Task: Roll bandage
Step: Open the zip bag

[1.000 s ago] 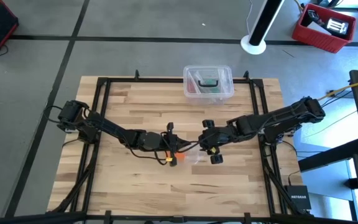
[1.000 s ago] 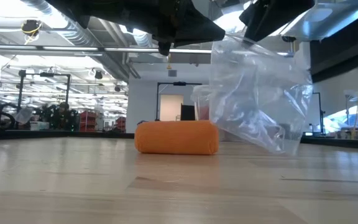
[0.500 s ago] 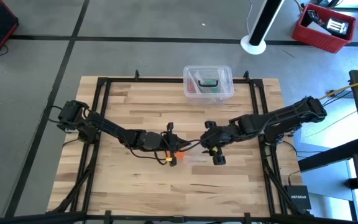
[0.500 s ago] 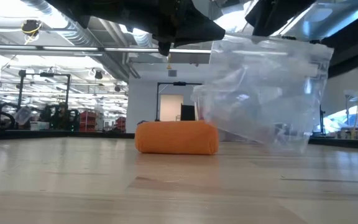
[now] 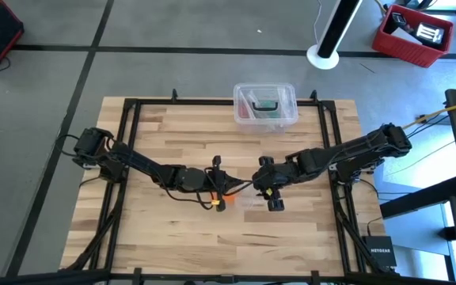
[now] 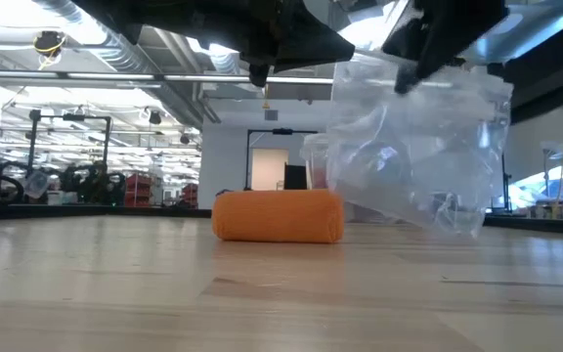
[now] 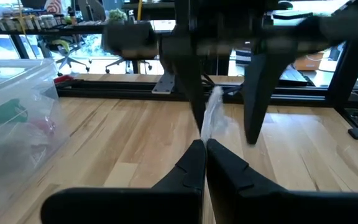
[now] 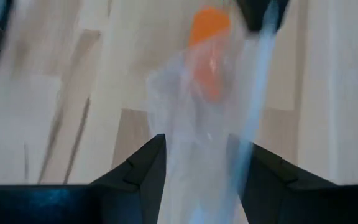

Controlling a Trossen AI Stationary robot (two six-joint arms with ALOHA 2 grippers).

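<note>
The bandage [image 6: 277,217] is a rolled orange cylinder lying on its side on the wooden table [image 6: 115,293], mid-table; it also shows in the high view [image 5: 229,191]. Through the clear plastic bag [image 8: 204,118] the right wrist view shows the bandage [image 8: 209,31] again. The bag [image 6: 413,147] hangs beside the bandage, its lower corner just above the tabletop. My left gripper [image 7: 205,144] is shut on the bag above the bandage. My right gripper [image 8: 197,168] has the bag between its parted fingers. My left gripper pinches a thin edge of the plastic bag [image 7: 212,115] between its two fingertips, coming nearly level from the table's left. The plastic stands up from the tips. My right gripper slants down from the table's right onto the bag's upper part [image 8: 197,146], which fills the gap between its fingers; the bag hangs below.
A clear plastic box [image 5: 265,104] with small items stands at the table's far edge, also seen in the left wrist view [image 7: 14,118]. A black frame [image 5: 212,101] runs around the tabletop. Bare wood lies toward the near edge.
My right gripper has rolled about its own axis and shifted slightly toward the left one. The bag has swung with it: its upper right corner rose and spread, then settled a little. The bandage and my left gripper have kept still.
</note>
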